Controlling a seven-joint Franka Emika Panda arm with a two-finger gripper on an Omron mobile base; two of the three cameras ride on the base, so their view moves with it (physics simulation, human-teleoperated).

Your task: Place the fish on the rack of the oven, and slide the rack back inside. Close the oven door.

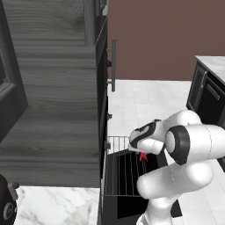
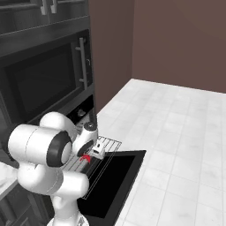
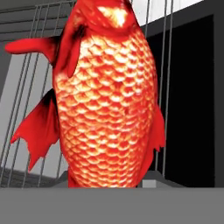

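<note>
The fingers (image 2: 90,155) are clamped on the fish (image 3: 107,94), which fills the hand view, scales up, rising from between them. In both base views the red fish hangs below the hand, just above the pulled-out rack (image 1: 123,165). The rack sticks out over the lowered oven door (image 2: 115,178) of the oven (image 2: 81,110).

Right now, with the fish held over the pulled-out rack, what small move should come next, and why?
Probably lower the fish onto the rack and let go: the tool grips it just above the wires, with the oven door lying open beneath.
</note>
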